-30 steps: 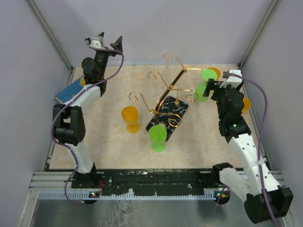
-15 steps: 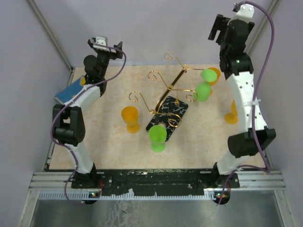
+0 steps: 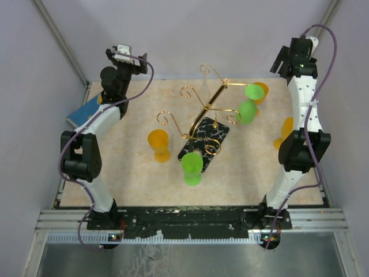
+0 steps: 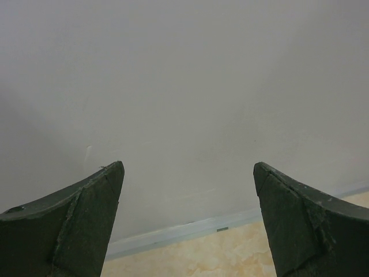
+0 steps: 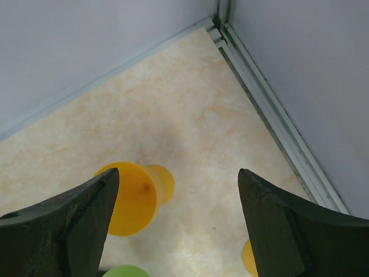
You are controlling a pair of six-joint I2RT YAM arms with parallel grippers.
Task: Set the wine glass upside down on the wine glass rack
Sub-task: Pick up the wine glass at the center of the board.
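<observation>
Wine glass rack (image 3: 209, 107): it is standing in the middle of the table (image 3: 248, 167), its gold wire arms spreading out and curling into scrolls at their ends.
Rack base (image 3: 210, 133): the black slab with white marbling is lying flat and at a slant under the gold stem.
Front green wine glass (image 3: 192, 166): it is sitting at the near corner of the base, right by a scroll end.
Middle green wine glass (image 3: 248, 111): it is sitting against the scroll on the rack's right side.
Far green wine glass (image 3: 252, 90): it is sitting at the tip of the far right arm, touching the far orange wine glass (image 3: 262, 88). The right wrist view is looking down on that orange one (image 5: 131, 198). How these glasses are resting on the wire is not clear.
Left orange wine glass (image 3: 158, 140): it is sitting just left of the base, below a scroll.
Right orange wine glass (image 3: 286, 128): it is sitting well apart from the rack, at the table's right edge, partly hidden by the right arm.
Right gripper (image 3: 286, 57): it is hovering high over the far right corner with its fingers spread wide and nothing between them (image 5: 177, 172).
Left gripper (image 3: 125, 53): it is hovering over the far left corner, facing the grey wall, fingers parted and empty (image 4: 187, 167).
Blue flat object (image 3: 85, 109): it is lying at the table's left edge beneath the left arm.
</observation>
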